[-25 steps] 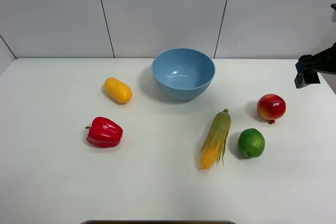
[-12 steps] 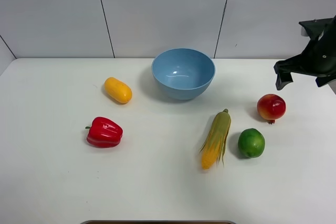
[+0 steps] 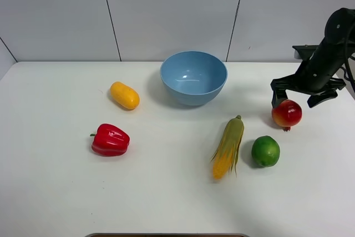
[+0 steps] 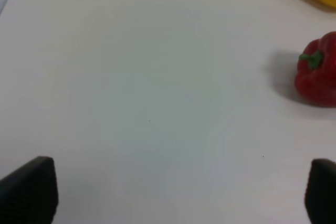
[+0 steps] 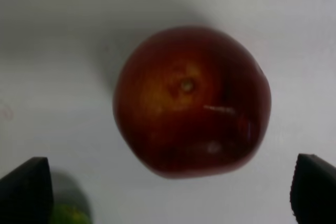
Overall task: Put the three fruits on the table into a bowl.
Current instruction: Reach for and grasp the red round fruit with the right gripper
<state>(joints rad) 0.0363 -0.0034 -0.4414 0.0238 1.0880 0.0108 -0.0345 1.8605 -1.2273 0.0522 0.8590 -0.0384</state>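
Since the apple-like fruit [image 3: 287, 114] seems the closest of the three fruits, the right gripper [image 3: 294, 97] hangs just above it, fingers [image 5: 26, 190] spread wide with the fruit centred between them, resting unclamped on the table [image 3: 177, 203]. Its arm reaches in from the side, wrist bent downward. The lime [image 3: 265, 151] lies just outside one finger; the bowl [image 3: 193, 77] stands well apart. The left gripper [image 4: 173, 192], fingers apart, holds nothing.

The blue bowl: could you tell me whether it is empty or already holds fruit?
Empty. The bowl shows only bare blue inside; apple, lime and mango lie on the table.
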